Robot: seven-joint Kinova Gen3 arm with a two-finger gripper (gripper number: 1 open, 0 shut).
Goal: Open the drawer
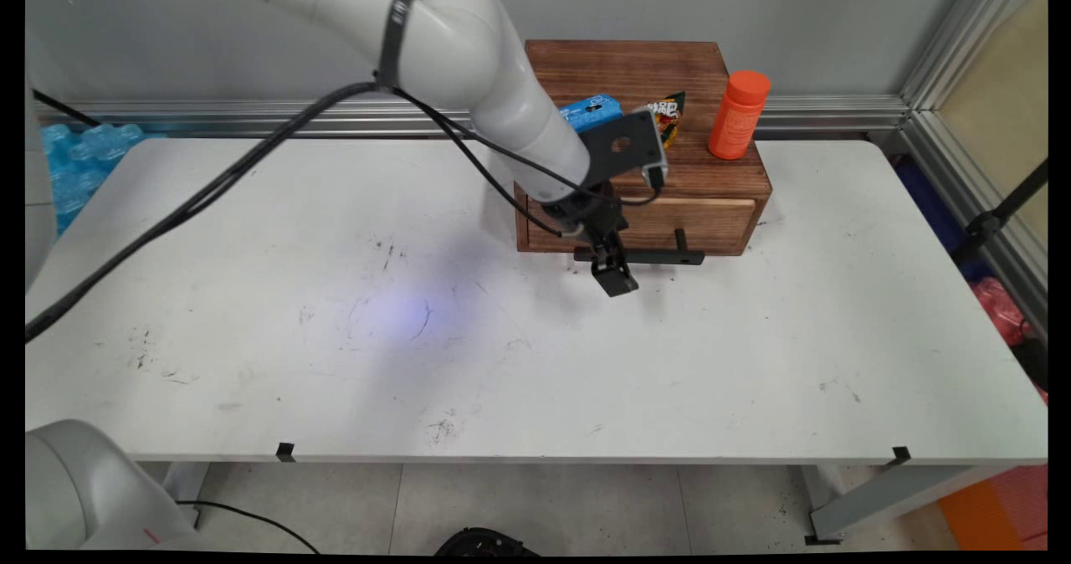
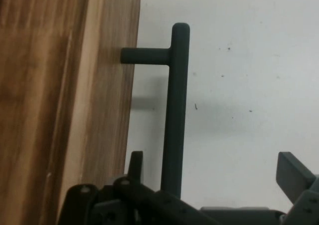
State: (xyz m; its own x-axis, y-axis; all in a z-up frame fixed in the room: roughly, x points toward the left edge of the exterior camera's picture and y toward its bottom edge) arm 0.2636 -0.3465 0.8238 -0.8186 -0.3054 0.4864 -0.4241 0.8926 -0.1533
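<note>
Hand: the black two-finger hand (image 1: 613,273) hangs at the front face of the wooden drawer box (image 1: 644,150), low over the bench (image 1: 535,355), with its fingers spread wide. In the hand view one finger (image 2: 135,164) stands between the drawer front and the bar, and the other finger (image 2: 294,174) stands well out on the far side of the bar, so the bar lies between them. No finger is seen pressing on the bar.

Handle: a dark bar handle (image 1: 640,255) runs along the drawer front (image 1: 686,223), held off the wood by short posts; one post (image 2: 144,55) shows in the hand view.

Drawer box: brown wood, standing near the bench's far edge, right of its middle, with the drawer front flush or nearly so with the box.

On the box top: an orange bottle (image 1: 740,115) stands upright at the right side; a blue packet (image 1: 591,112) and a dark snack packet (image 1: 668,116) with orange print lie just beside each other, partly hidden by the arm's wrist.

Bench: a white top with dark scuff marks.

Cables: black cables (image 1: 209,192) hang from the arm across the bench's left half.
</note>
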